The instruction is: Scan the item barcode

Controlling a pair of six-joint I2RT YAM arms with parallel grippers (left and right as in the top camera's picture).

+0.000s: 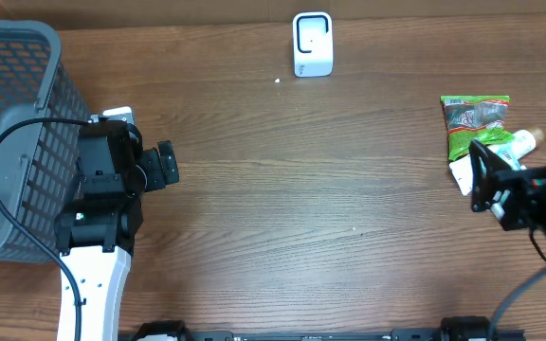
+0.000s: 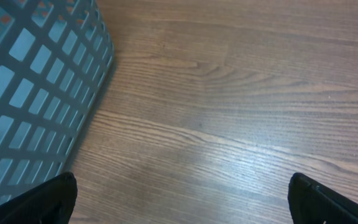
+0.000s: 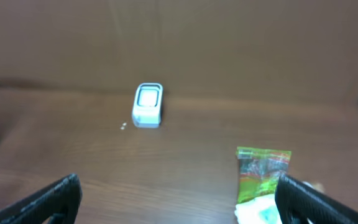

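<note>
- At the far left, we see a grey plastic basket (image 1: 12, 104) with lattice walls standing on the dark wood-grain table (image 1: 330, 208).
- Just right of it, our left gripper (image 1: 166, 163) has its jaws spread wide and empty, well apart from the goods.
- At the far edge, near the centre, sits the white scanner (image 1: 312, 44), a smooth rounded box.
- On the right, the glossy green packet (image 1: 475, 121) lies flat, with a white tube (image 1: 521, 142) touching its right side.
- Our right gripper (image 1: 480, 177) is over the packet's near end, jaws wide, gripping nothing.
</note>
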